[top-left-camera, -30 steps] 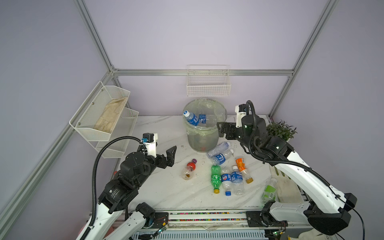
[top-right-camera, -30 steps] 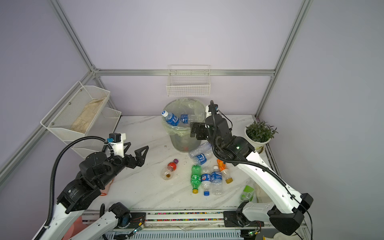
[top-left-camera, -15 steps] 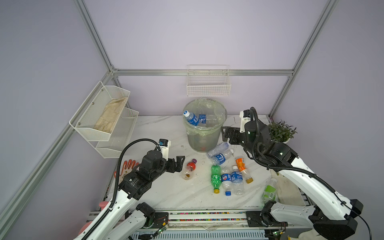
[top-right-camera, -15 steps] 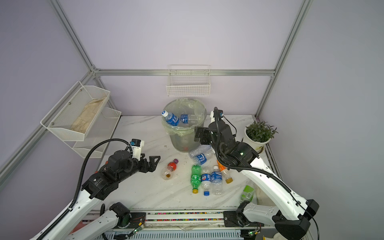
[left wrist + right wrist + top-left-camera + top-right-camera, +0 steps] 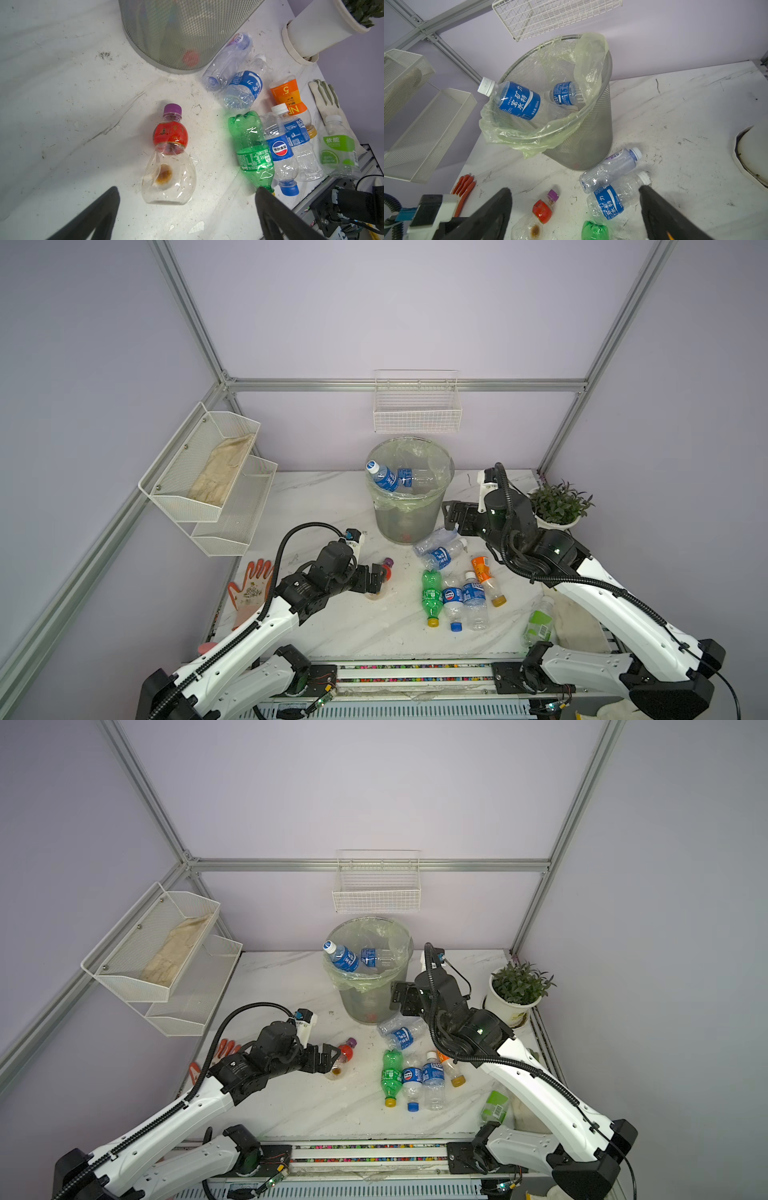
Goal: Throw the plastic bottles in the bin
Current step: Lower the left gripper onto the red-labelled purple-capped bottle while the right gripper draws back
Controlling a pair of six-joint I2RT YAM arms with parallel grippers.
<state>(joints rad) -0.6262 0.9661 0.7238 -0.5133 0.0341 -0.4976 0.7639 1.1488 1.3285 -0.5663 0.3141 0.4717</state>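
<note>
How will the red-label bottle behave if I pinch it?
Likely light: the red-label bottle looks nearly empty, with only a brown residue near its base. Its clear lower body is dented and creased, so it would probably crush under a pinch. Lying on its side, it may roll or skid if nudged.

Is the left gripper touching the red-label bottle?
Apart. In the left wrist view, bare table shows between the red-label bottle and each finger of the open left gripper.
</note>
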